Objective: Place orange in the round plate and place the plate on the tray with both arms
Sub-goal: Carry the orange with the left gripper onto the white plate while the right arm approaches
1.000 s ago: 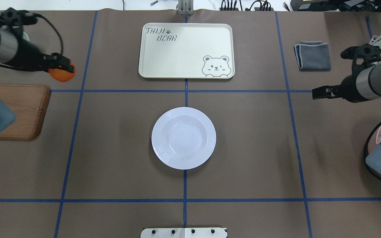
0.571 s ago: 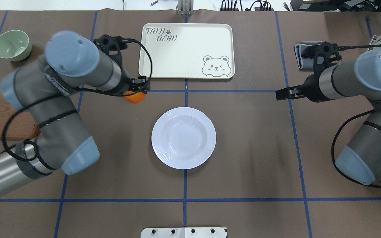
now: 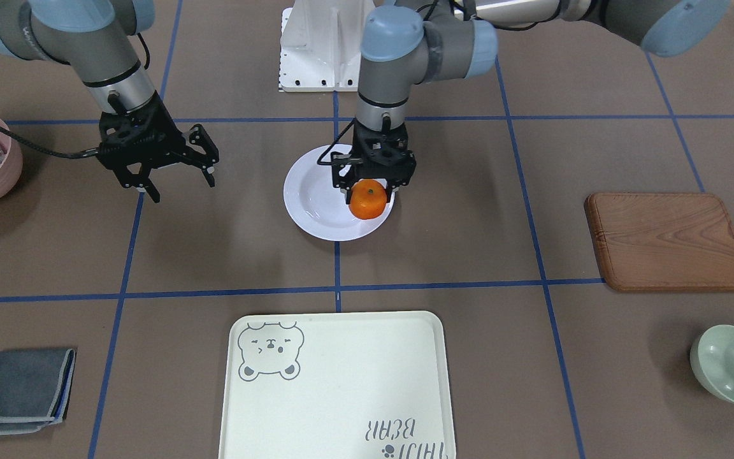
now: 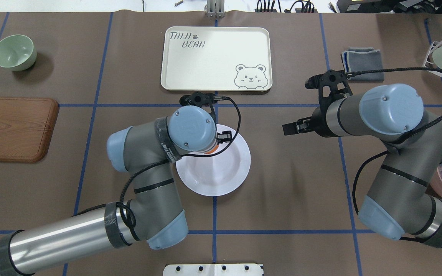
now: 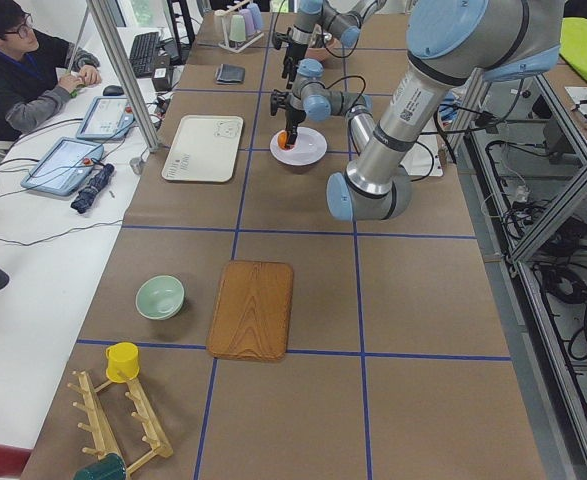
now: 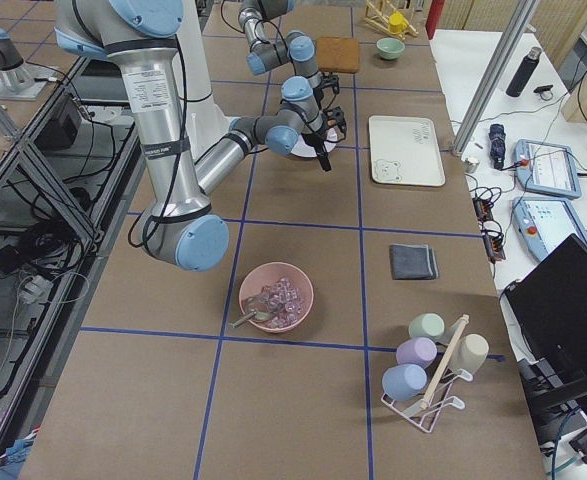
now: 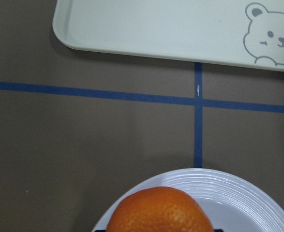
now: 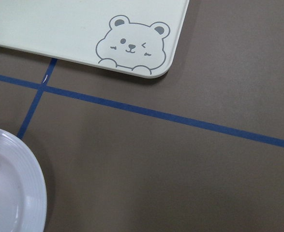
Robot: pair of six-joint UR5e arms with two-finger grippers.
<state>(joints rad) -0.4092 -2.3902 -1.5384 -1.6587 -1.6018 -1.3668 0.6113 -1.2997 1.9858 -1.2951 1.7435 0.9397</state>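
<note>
The white round plate sits at the table's centre. The orange hangs over the plate's tray-side part, and my left gripper is shut on it from above. I cannot tell whether the fruit touches the plate. In the left wrist view the orange fills the bottom edge over the plate rim. My right gripper hovers open and holds nothing, off the plate's side on the robot's right. The cream bear tray lies beyond the plate. In the overhead view my left wrist hides most of the fruit.
A wooden board and a mint bowl lie on the robot's left. A folded grey cloth, a pink bowl and a cup rack are on its right. A person sits at a side desk.
My left arm has carried the orange from the table's far left to over the plate. My right arm has swung inward, closer to the plate, its gripper still open.
</note>
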